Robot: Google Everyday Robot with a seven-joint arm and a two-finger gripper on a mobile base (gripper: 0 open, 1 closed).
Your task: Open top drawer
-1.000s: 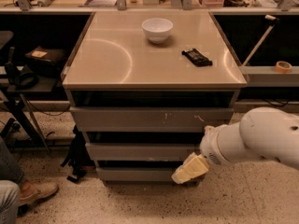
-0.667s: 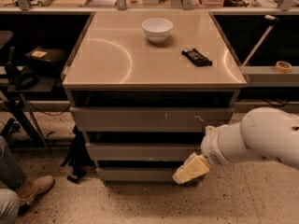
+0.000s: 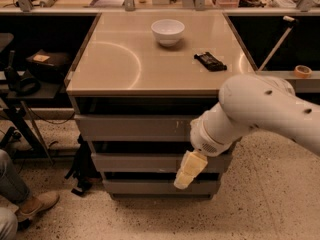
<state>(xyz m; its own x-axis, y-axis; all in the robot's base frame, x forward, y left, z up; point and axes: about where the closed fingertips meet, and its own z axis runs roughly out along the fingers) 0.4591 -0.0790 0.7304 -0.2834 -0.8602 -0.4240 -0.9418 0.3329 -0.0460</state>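
Speckled floor [image 3: 280, 204] across the bottom, cluttered shelves along the top edge. Centre frame, tan tabletop [image 3: 115, 69] with white bowl [image 3: 167, 31] and flat black object [image 3: 210, 61] right of it. Beneath, top drawer [image 3: 130, 127], looks pushed in, right end hidden by white arm [image 3: 260, 109]. Gripper [image 3: 187, 170] at lower centre, pointing down-left over the two lower drawer fronts, just below the top drawer; grip state impossible to tell. Shoe [image 3: 37, 204] lower left, tape roll [image 3: 302, 71] at right edge.

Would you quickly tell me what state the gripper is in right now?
Gripper: cannot be told; it hangs in front of the lower drawers, below the top drawer.
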